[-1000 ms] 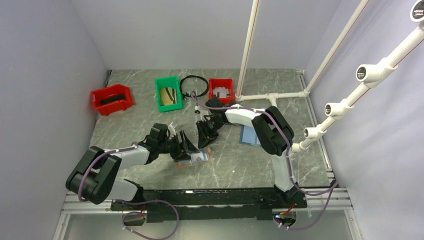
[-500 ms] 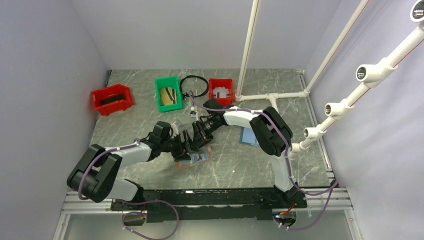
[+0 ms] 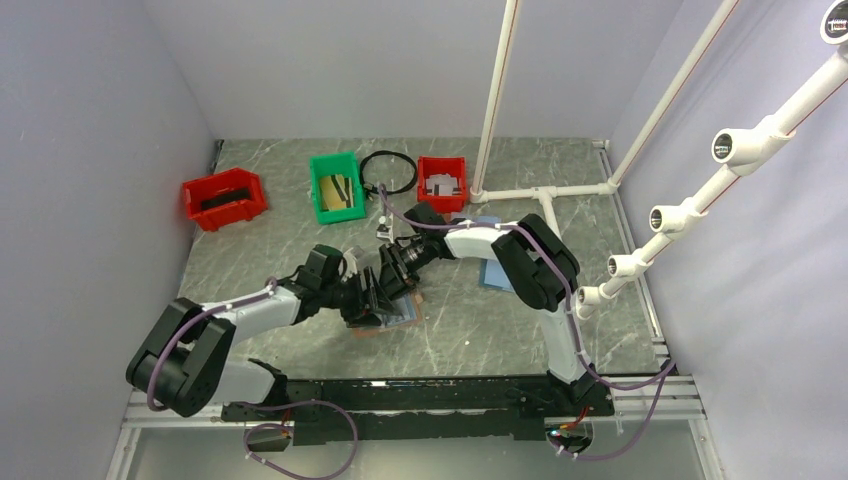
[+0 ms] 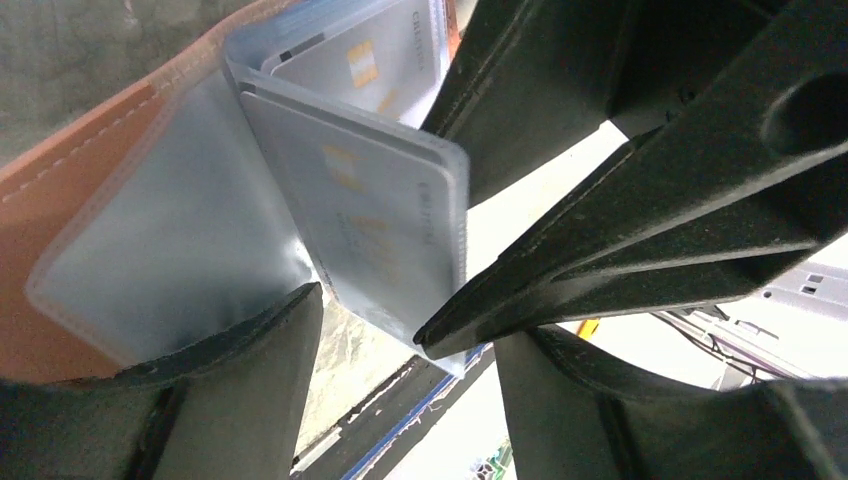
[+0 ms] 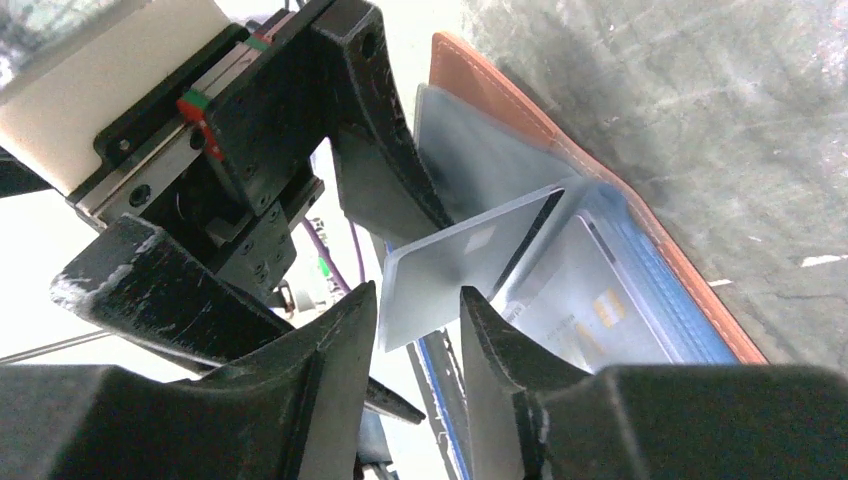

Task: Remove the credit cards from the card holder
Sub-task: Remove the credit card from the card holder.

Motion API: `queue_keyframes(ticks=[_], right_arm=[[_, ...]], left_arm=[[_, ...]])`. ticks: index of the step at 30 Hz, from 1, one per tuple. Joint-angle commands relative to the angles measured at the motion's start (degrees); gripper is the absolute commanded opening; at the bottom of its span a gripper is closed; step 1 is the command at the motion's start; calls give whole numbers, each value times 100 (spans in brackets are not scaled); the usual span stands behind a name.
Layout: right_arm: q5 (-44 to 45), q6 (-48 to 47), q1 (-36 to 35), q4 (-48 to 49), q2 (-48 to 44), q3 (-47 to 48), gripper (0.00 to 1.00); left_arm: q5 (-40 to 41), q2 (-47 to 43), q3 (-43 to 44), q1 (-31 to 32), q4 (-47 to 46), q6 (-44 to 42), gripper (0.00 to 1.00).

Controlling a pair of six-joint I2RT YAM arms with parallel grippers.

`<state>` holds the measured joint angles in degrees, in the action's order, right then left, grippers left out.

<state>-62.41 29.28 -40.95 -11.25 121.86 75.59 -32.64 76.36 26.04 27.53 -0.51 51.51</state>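
Over the card holder (image 3: 402,314), which lies open on the marbled table (image 3: 480,340), we see both grippers meeting. The holder's reddish-brown cover lies flat. One pale pocket page stands up from the holder's middle with a grey credit card (image 4: 375,215) inside it. A second credit card (image 4: 365,60) sits in the pocket page lying behind that upright one.

The left gripper (image 3: 368,302) reaches in from the holder's left side. Its fingers (image 4: 250,350) are spread wide, and the near one sits at the edge of an empty clear page on the holder's left half. They clamp nothing.

The right gripper (image 5: 418,295) comes in from the holder's far side. Its fingers stand a little apart, with the free corner of the upright page between them. We cannot tell whether they pinch it.

Beyond the holder's far side we see a green bin (image 3: 336,187), a black ring (image 3: 388,170) and two red bins (image 3: 224,197). To the holder's right, a blue flat piece (image 3: 497,272) lies partly under the right arm.
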Motion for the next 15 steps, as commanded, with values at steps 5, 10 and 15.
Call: queue_keyframes(ticks=[5, 10, 15], right_arm=[[-1227, 621, -263, 577, -101, 2, 44], [-829, -103, -232, -232, -85, 287, 46], [-369, -910, -155, -973, -124, 527, 48]], left_arm=[[852, -173, 59, -40, 405, 36, 51], [1063, -214, 120, -46, 794, 34, 37], [1272, -332, 68, -55, 1094, 93, 35]])
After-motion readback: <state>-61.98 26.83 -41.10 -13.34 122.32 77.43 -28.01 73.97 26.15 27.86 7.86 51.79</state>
